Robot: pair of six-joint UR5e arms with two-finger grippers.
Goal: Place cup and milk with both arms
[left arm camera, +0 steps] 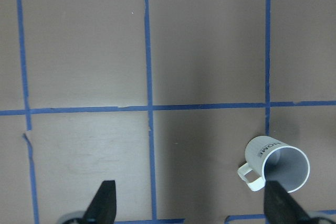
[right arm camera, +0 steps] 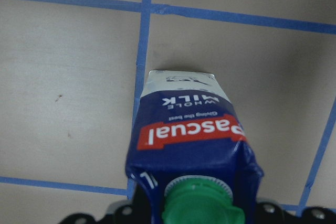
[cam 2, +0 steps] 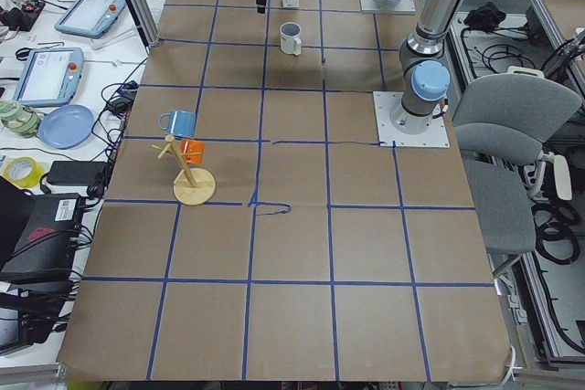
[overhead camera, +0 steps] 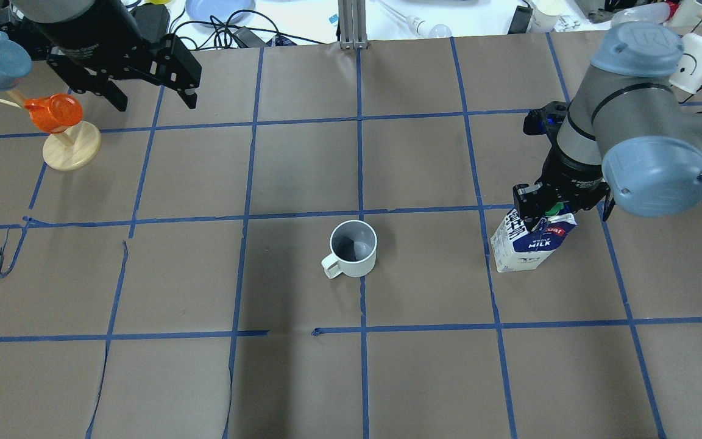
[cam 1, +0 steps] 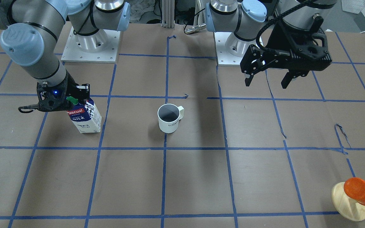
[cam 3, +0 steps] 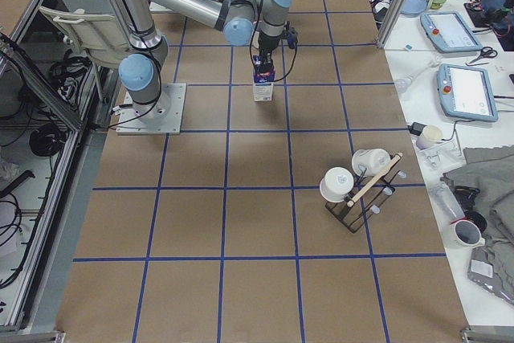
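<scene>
Right gripper [cam 1: 76, 100] is clamped on the top of the milk carton [cam 1: 86, 119], pinching the gable right by the green cap [right arm camera: 202, 203]. A top grip makes sense: it keeps the carton upright and leaves the base free to land flat. The carton is on the robot's right half, about one grid cell over from the white mug [cam 1: 169, 117] and well apart from it. Its base looks at or just above the brown paper [cam 1: 131, 180]; can't tell if it's touching. The lean in the front view may just be perspective. The mug stands upright near table centre on a blue tape line [cam 1: 164, 164], with its handle toward the robot's left and base side. Nothing is gripping it. The left gripper [cam 1: 266, 83] hangs high over the left half, jaws wide apart, holding nothing. My read is that parking it up and open keeps it out of the right arm's way, and its wrist camera has the mug low in frame. Can't say whether the mug is already at its spot. The orange cup [cam 1: 361, 190] on the wooden stand [cam 1: 348, 205] at the far left corner isn't involved. Text on the carton: red band reads "Pascual", with "WHOLE MILK" in white on the blue below it. The smaller line under that and the side-panel print are too small to trust. The mug has dark "HOME" on its side.
</scene>
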